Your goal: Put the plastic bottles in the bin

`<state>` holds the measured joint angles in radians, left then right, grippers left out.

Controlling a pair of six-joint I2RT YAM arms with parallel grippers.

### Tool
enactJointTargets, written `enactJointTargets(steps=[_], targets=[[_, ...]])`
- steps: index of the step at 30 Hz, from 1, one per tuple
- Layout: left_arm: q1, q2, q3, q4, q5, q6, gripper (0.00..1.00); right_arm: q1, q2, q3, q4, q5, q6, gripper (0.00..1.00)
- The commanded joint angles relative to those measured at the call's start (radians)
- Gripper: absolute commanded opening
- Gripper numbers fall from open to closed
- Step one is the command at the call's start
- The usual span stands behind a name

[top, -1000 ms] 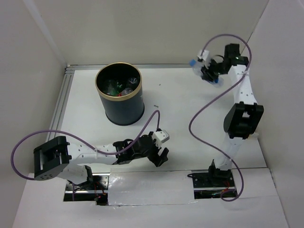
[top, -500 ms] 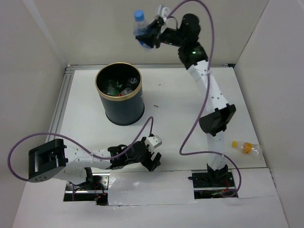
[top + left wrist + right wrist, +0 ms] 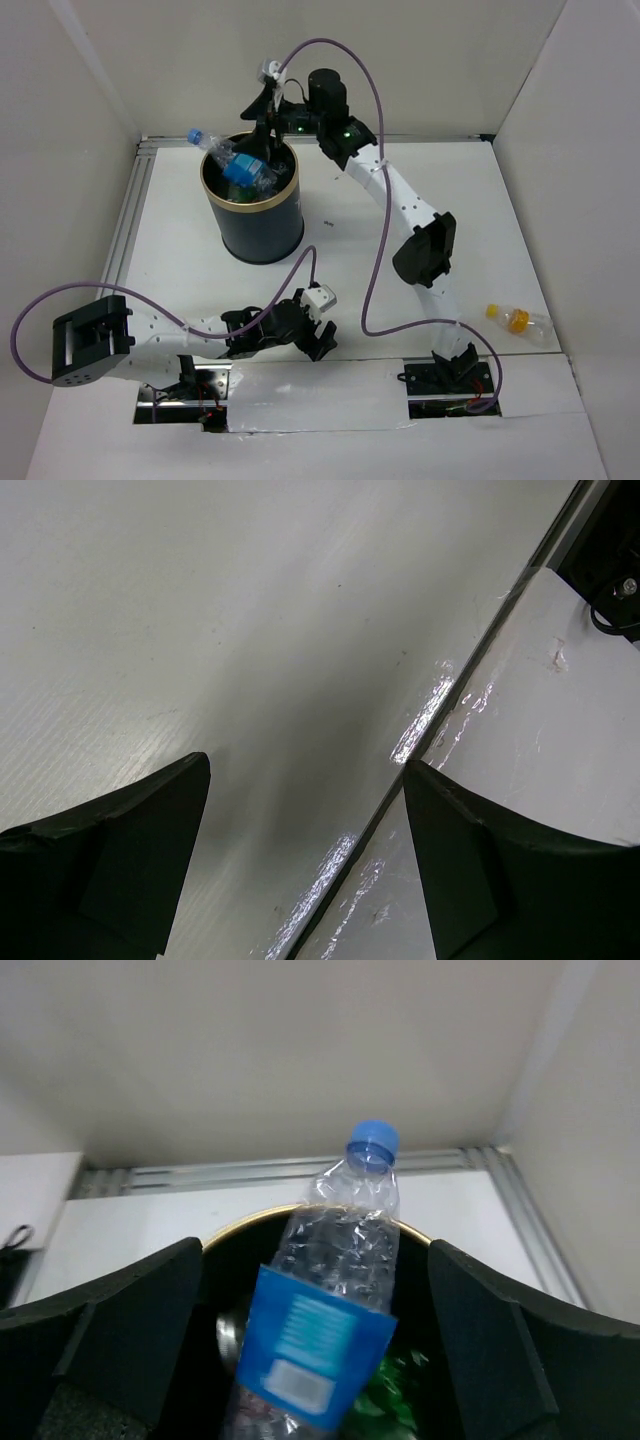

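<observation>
The bin [image 3: 262, 232], a dark can with a gold rim [image 3: 236, 1226], stands at the back left of the table. A clear plastic bottle [image 3: 233, 163] with a blue cap and blue label [image 3: 318, 1342] lies tilted in its mouth, cap end over the far-left rim. My right gripper [image 3: 263, 118] hangs open just above it; its jaws [image 3: 315, 1250] stand wide, apart from the bottle. Green bottles [image 3: 398, 1384] lie inside the bin. A yellow-capped bottle [image 3: 520, 322] lies at the right front. My left gripper [image 3: 324, 336] is open and empty [image 3: 307, 765], low over the table's front.
A taped seam [image 3: 440, 695] runs under the left gripper at the table's front edge. White walls close in the back and both sides. A metal rail [image 3: 130, 215] lines the left edge. A purple cable [image 3: 375, 260] loops off the right arm.
The right arm swung left from the back right to over the bin and opened its jaws, letting the blue-capped bottle drop into the bin's mouth. The left gripper drew back slightly.
</observation>
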<state>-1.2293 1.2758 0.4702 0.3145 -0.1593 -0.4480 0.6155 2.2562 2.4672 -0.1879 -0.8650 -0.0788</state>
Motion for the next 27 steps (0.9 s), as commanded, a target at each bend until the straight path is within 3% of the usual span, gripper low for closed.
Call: enactJointTargets(steps=[1,3,4,6,7,9,10,12,13,15,17,18,21,23,27], targets=[[-0.006,-0.012,0.002,0.063,-0.008,0.023,0.9,-0.081,-0.151,0.033,-0.112,0.159,-0.079,1.0],[-0.006,-0.001,0.002,0.072,-0.008,0.032,0.9,-0.124,-0.197,0.016,-0.206,0.268,-0.19,0.95],[-0.006,-0.001,0.002,0.072,-0.008,0.032,0.9,-0.17,-0.222,-0.02,-0.256,0.317,-0.228,0.81],[-0.006,-0.001,0.002,0.083,-0.008,0.044,0.9,-0.221,-0.308,-0.085,-0.422,0.398,-0.399,0.38],[-0.006,-0.001,0.002,0.092,-0.008,0.045,0.9,-0.265,-0.341,-0.2,-0.468,0.49,-0.451,0.11],[-0.006,-0.001,0.002,0.092,-0.008,0.045,0.9,-0.304,-0.446,-0.333,-0.618,0.59,-0.618,0.0],[-0.006,-0.001,0.002,0.101,-0.008,0.045,0.9,-0.315,-0.48,-0.488,-0.654,0.718,-0.64,0.08],[-0.006,0.01,0.002,0.101,0.001,0.045,0.9,-0.356,-0.581,-0.63,-0.757,0.811,-0.677,0.22],[-0.006,0.022,0.002,0.092,0.01,0.055,0.9,-0.39,-0.61,-0.74,-0.789,0.871,-0.677,0.38],[0.004,0.034,0.013,0.092,0.029,0.055,0.9,-0.424,-0.69,-0.822,-0.899,0.9,-0.677,0.62],[0.004,0.059,0.036,0.081,0.059,0.066,0.9,-0.451,-0.76,-0.931,-1.012,0.951,-0.667,0.84],[0.004,0.068,0.036,0.081,0.06,0.075,0.9,-0.451,-0.788,-0.971,-1.041,0.965,-0.68,0.9],[0.004,0.112,0.082,0.068,0.105,0.088,0.9,-0.474,-0.915,-1.195,-1.027,1.098,-0.726,1.0],[0.004,0.134,0.105,0.058,0.119,0.112,0.9,-0.497,-0.978,-1.357,-1.0,1.174,-0.791,1.0],[0.013,0.163,0.156,0.038,0.142,0.123,0.9,-0.592,-1.089,-1.522,-0.99,1.213,-0.907,1.0]])
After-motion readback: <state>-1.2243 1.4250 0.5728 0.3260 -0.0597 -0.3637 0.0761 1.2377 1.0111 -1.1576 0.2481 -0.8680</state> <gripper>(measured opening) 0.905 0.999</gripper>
